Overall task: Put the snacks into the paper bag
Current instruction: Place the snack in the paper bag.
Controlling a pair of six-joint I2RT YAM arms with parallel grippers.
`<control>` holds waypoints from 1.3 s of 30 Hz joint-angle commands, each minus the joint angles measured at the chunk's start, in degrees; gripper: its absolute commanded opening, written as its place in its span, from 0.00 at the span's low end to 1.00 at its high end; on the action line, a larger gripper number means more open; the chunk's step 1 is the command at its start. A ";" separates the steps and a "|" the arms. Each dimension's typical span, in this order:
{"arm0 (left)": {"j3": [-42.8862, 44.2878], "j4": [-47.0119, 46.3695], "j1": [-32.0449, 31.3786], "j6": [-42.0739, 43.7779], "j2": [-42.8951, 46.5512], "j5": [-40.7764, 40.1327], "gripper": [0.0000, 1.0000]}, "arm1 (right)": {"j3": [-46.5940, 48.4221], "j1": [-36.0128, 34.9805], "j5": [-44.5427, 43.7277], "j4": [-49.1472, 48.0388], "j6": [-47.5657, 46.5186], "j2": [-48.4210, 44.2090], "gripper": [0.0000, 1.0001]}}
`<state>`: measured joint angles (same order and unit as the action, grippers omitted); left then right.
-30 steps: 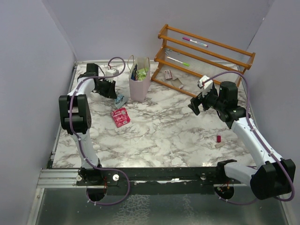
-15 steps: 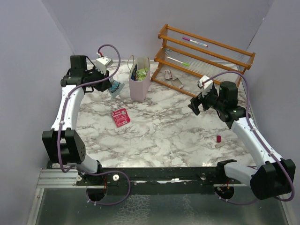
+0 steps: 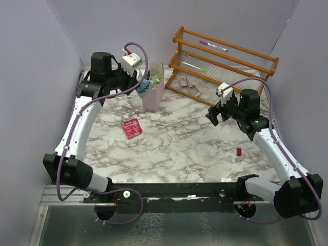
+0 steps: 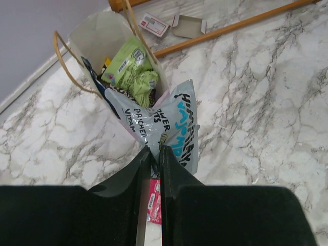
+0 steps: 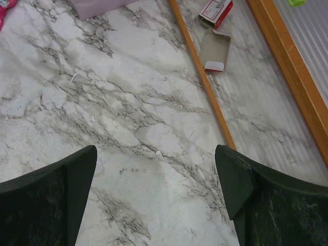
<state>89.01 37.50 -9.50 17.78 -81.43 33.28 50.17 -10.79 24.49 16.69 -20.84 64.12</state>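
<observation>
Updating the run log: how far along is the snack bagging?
Done: green packets sit inside the paper bag. In hand: the left gripper is shut on a blue-white packet hanging at the bag's rim, not released. Left: the red packet lies on the table; the right gripper is open, holding nothing.

The left arm and right arm have pale lavender-white links, bulky black joint housings, black wedge-shaped fingers, a small white wrist camera, and a trailing purple cable.
</observation>
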 commanded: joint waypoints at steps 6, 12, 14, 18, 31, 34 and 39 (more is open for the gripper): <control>6.85 -5.71 -5.18 -3.20 -5.64 -11.36 0.00 | -0.42 0.24 0.23 0.44 -0.43 -0.66 0.99; 10.27 -6.75 -5.79 -5.93 -9.13 -17.42 0.00 | -0.39 0.26 0.16 0.46 -0.37 -0.49 0.99; 11.75 -6.21 -5.87 -6.36 -10.56 -18.28 0.00 | -0.37 0.25 0.12 0.45 -0.42 -0.45 0.99; 14.59 -4.46 -6.67 -6.47 -13.57 -20.58 0.00 | -0.41 0.24 0.15 0.45 -0.42 -0.46 0.99; 22.09 -1.78 -11.78 -4.48 -21.96 -35.08 0.00 | -0.42 0.24 0.24 0.45 -0.43 -0.31 0.99; 24.34 -1.27 -12.15 -4.16 -24.09 -36.31 0.00 | -0.41 0.24 0.25 0.45 -0.42 -0.31 0.99; 27.27 -1.43 -12.21 -4.43 -27.87 -35.51 0.00 | -0.33 0.24 0.29 0.45 -0.49 -0.37 0.99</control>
<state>112.95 35.77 -21.50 13.39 -106.98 0.01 50.17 -10.79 24.49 16.69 -20.84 64.12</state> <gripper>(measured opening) 0.130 0.994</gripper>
